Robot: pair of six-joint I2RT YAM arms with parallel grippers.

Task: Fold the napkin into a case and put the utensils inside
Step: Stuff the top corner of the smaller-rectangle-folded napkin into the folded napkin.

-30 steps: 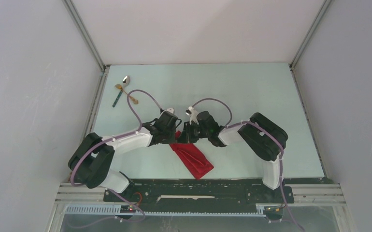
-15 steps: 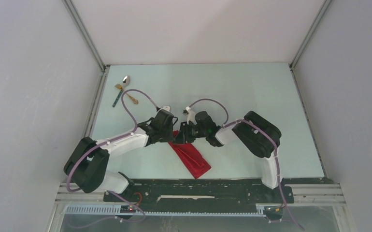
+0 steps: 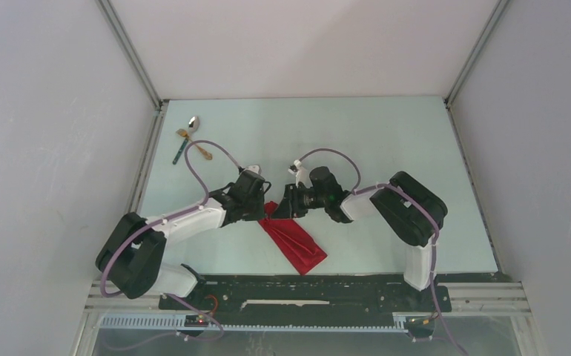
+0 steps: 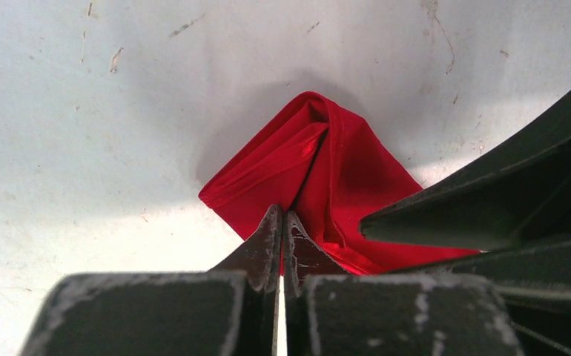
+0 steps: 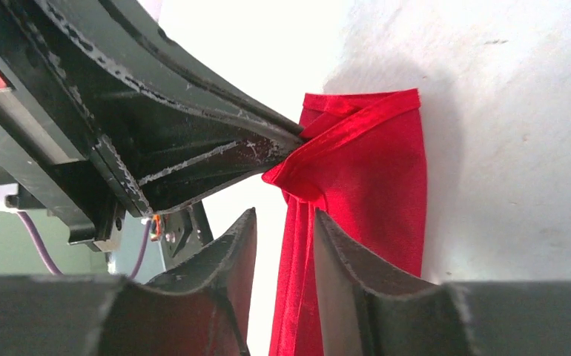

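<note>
Open wider than a second ago, the right tool point(image 5: 284, 215) has also drawn slightly to the right, and the left arm's elbow sits a little further left; the napkin point(image 3: 297, 243) lies much as before.

At the far left of the counter point(image 3: 357, 141) the utensils lie together, well apart from the cloth: the spoon point(image 3: 193, 122) furthest back, the gold fork point(image 3: 199, 148) just nearer, crossing the spoon's teal handle.

Next comes the left tool point(image 4: 281, 216), its jaws pressed together on a pinched fold at the napkin's far end. The right wrist view shows that fold drawn up to the left tool's tip.

The napkin is a narrow folded strip, running diagonally from between the two tools toward the near edge of the counter.

The right tool stands just right of the left one, over the same end of the cloth. Its jaws are parted, the red cloth shows through the gap, and they clamp nothing.
</note>
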